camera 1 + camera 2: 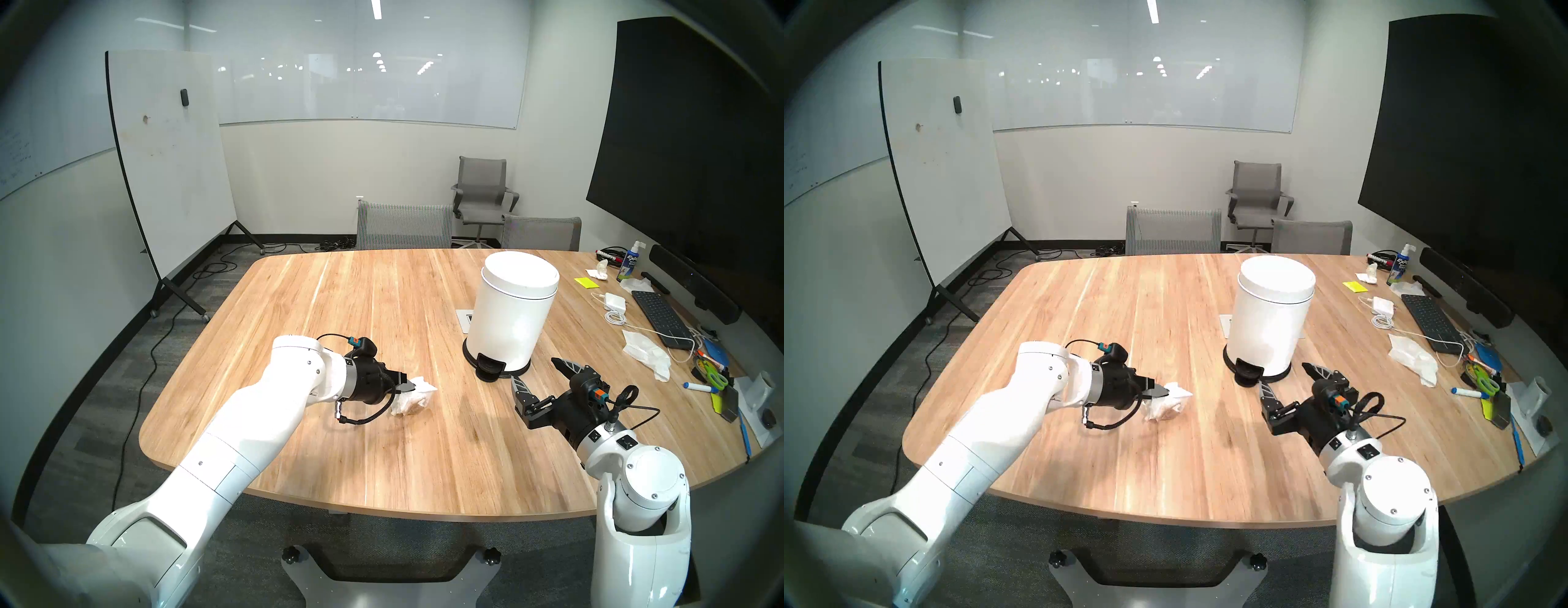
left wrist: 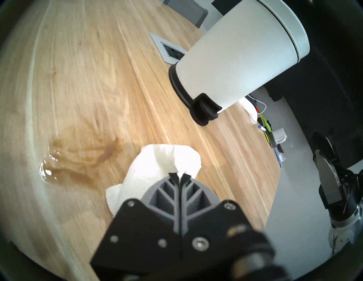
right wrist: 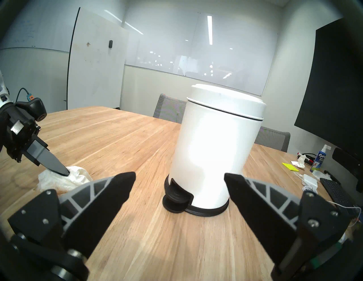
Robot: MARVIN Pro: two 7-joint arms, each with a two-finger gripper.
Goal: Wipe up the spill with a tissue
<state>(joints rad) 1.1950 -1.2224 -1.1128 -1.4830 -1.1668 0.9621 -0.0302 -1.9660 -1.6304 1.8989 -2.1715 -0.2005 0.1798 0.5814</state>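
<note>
The left gripper (image 2: pixel 180 175) clamps a crumpled tissue (image 2: pixel 157 168) over the table (image 1: pixel 382 297). The smeared brown spill (image 2: pixel 78 157) lies just beside its fingertips. The right gripper (image 3: pixel 179 188) stands spread wide, a white pedal bin (image 3: pixel 214 149) ahead.

A rounded, light wood-grain desk (image 1: pixel 339 305) is carrying everything. A white pedal bin (image 1: pixel 511 310) with a black base ring and foot pedal is standing upright right of centre, its lid down, partly covering a grey socket plate (image 2: pixel 167 49) set into the wood. A crumpled white tissue (image 1: pixel 413 397) is held in the left gripper nearer the front, left of the bin, and a thin amber spill (image 2: pixel 78 157) is smearing across the grain just beside it. Along the right edge are lying a black keyboard (image 1: pixel 659 314), a white charger (image 1: pixel 615 300) with its cable, more crumpled tissues (image 1: pixel 647 350), a spray bottle (image 1: pixel 629 262), yellow sticky notes (image 1: pixel 587 282), markers and scissors (image 1: pixel 712 373).
</note>
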